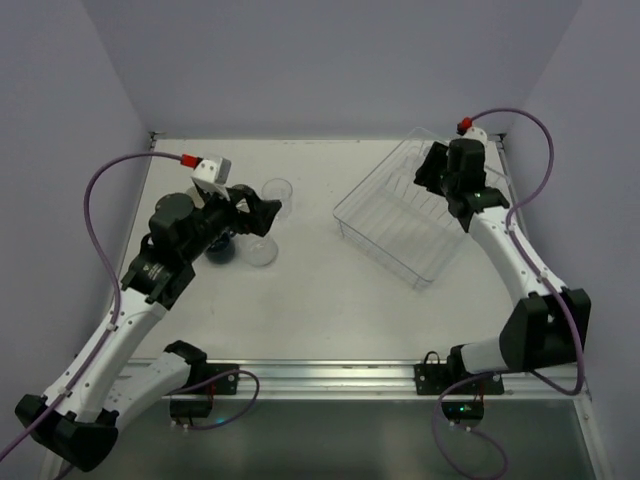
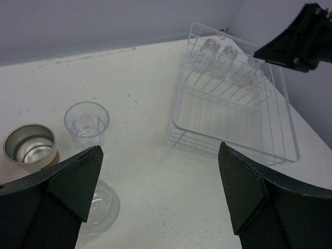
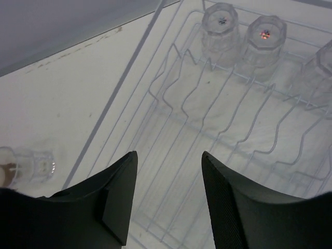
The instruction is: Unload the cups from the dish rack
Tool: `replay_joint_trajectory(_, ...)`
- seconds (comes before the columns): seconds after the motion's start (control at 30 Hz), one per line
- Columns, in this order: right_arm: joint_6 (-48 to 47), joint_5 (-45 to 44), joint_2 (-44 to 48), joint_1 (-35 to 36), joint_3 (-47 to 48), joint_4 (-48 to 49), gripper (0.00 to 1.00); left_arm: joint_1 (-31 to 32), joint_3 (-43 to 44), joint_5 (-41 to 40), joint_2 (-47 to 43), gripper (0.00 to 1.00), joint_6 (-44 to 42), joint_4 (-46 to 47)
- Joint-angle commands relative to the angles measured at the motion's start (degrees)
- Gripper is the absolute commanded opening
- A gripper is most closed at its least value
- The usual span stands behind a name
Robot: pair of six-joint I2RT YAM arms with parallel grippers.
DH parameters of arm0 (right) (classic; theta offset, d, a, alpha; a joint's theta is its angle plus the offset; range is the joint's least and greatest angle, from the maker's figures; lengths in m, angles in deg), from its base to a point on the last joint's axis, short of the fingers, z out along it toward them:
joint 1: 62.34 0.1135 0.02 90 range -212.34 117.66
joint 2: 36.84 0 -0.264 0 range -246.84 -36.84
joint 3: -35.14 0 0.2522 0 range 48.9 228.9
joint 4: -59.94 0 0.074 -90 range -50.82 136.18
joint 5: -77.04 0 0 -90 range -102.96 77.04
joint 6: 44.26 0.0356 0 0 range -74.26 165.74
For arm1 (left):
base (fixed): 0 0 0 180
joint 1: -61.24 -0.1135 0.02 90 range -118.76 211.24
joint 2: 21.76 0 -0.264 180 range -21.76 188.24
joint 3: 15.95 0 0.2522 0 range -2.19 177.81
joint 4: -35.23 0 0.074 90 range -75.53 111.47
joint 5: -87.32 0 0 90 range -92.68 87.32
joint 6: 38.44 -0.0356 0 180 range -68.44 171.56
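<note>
The dish rack (image 1: 390,235) sits right of centre on the tabletop (image 1: 300,300), skewed to its edges. My right tool (image 3: 168,171) hovers over it, jaws apart and empty. My left tool (image 2: 161,171) gapes wide above the unloaded cups (image 2: 86,122). Three clear tumblers (image 3: 221,26) stand inverted at the rack's far end, axes tilted. I'd descend along that tilt and straddle one squarely.

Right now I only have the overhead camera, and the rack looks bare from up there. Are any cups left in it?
Observer: Yes. The right wrist camera shows three clear tumblers standing upside down along one end of the rack.
Operator: Is the right gripper holding one?
Observer: No. The right gripper hangs open above the rack wires with nothing in it.
Operator: And the left?
Observer: The left gripper is wide open and empty, with an upright metal-lined cup and a clear glass just ahead of it.
</note>
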Motion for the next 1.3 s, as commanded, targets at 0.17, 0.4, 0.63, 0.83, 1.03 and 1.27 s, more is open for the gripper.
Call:
replay_joint_trajectory(0.17, -3.4, -4.5, -23.8, -4.9, 21.5, -0.3, 0.54, 2.7, -5.2, 2.7, -0.8, 1.0, -5.5, 1.5)
replay_joint_trajectory(0.4, -5.7, -4.9, -39.3, -7.1, 38.8, -4.4, 0.57, 4.3, -5.4, 0.0, -1.1, 1.0, -6.6, 1.5)
replay_joint_trajectory(0.63, -6.4, -3.8, -43.5, -9.1, 43.4, -4.6, 0.64, 4.3, -5.4, -1.4, 0.5, 1.0, -6.8, 1.3)
replay_joint_trajectory(0.83, -7.8, -1.9, -46.5, -9.3, 46.5, -4.8, 0.69, 4.3, -5.2, -2.1, 1.7, 1.0, -6.9, 1.2)
replay_joint_trajectory(1.03, -9.2, -2.4, -50.2, -9.3, 51.8, -7.1, 0.72, 4.3, -5.1, -2.7, 2.7, 1.0, -7.1, 1.1)
replay_joint_trajectory(1.27, -11.1, -3.2, -54.4, -9.3, 57.0, -9.3, 0.74, 4.2, -4.9, -3.1, 3.5, 1.0, -7.2, 1.1)
